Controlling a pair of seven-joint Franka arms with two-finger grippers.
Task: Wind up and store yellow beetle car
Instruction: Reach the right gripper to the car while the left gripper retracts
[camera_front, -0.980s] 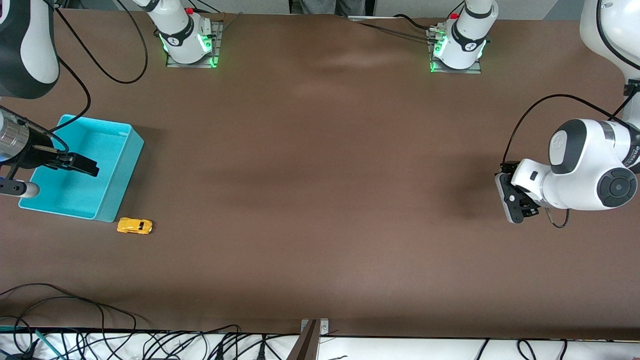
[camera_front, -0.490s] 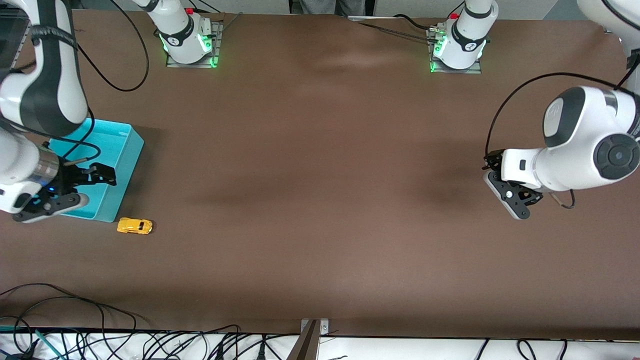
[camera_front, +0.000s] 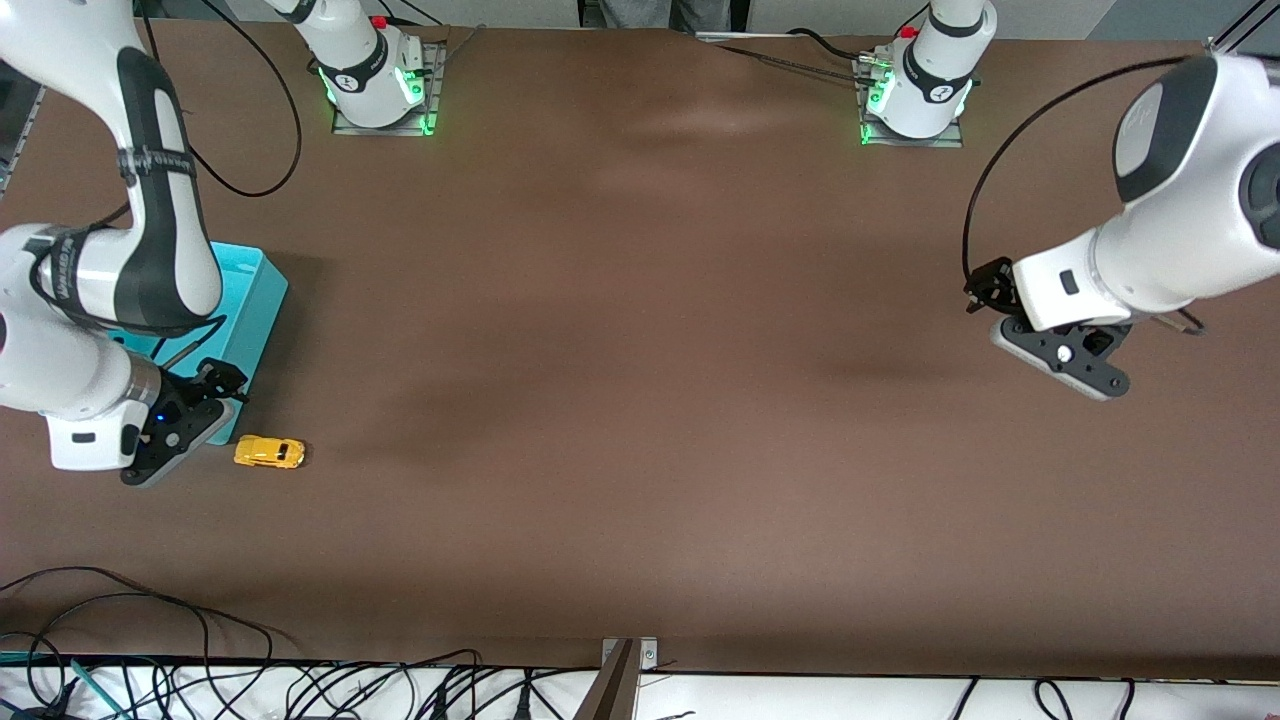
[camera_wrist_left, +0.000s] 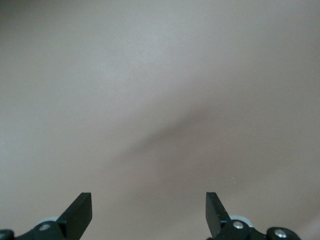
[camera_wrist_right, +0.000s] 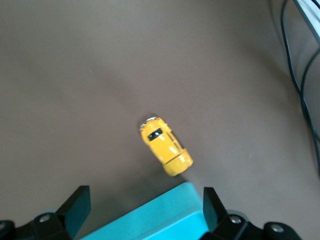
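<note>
The yellow beetle car (camera_front: 270, 452) (camera_wrist_right: 165, 145) lies on its wheels on the brown table, just off the teal bin's corner that is nearest the front camera. My right gripper (camera_front: 188, 412) (camera_wrist_right: 145, 210) hangs open over that corner of the teal bin (camera_front: 258, 300) (camera_wrist_right: 160, 217), a short way from the car, with nothing between its fingers. My left gripper (camera_front: 1065, 355) (camera_wrist_left: 148, 212) is open and empty over bare table at the left arm's end.
The teal bin sits at the right arm's end of the table, mostly covered by the right arm. Loose black cables (camera_front: 150, 640) run along the table edge nearest the front camera.
The right arm has swung its gripper from above the bin's inside to the bin's near corner beside the car. The left arm's hand has lifted and turned. The car has not moved.
</note>
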